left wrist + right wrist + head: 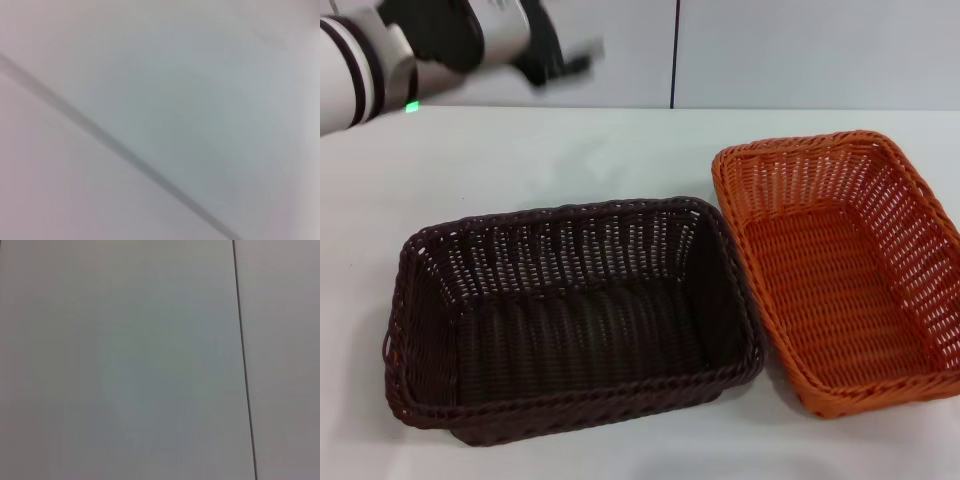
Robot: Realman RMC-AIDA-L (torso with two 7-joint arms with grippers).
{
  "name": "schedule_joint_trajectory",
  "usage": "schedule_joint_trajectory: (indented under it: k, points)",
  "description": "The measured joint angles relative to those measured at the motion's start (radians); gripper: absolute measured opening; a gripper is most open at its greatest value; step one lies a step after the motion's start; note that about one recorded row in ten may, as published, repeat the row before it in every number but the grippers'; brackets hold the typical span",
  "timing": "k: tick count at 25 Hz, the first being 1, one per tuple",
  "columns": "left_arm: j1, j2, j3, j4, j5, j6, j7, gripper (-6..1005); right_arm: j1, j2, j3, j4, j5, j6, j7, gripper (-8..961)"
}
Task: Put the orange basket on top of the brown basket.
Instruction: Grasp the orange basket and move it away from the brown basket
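Nothing of the stacking is judged done: the orange basket [845, 270] is seen empty on the white counter [520, 160], just beside the brown basket [570, 315], their rims near touching. Its bright open weave and braided rim are shown. The left gripper [560, 55] is raised far back; its fingers' state cannot be told

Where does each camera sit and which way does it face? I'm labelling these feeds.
Head view: on the robot's head, looking down at the brown basket and orange basket on the white table; the left arm and its blurred left hand show at top left.
Left wrist view: only a pale surface with a dark seam; no hand shows.
Right wrist view: likewise, a pale surface with a dark seam; no hand shows.
Shared: both wrist views show pale panelling.
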Motion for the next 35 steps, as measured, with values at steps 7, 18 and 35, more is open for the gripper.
schedule_joint_trajectory:
  k: [7, 18, 35]
  points:
    - [0.245, 0.007, 0.443, 0.040, -0.036, 1.245, -0.203, 729, 0.001, 0.000, -0.001, -0.034, 0.038, 0.002, 0.015, 724]
    - [0.468, 0.006, 0.483, 0.578, 0.182, 2.101, -1.164, 730, 0.066, -0.020, -0.024, -0.187, 0.035, -0.031, 0.030, 723]
    - [0.500, -0.003, 0.552, 0.966, -0.036, 2.212, -1.158, 732, 0.039, -0.122, 0.616, -1.224, -0.210, -1.933, -0.064, 723]
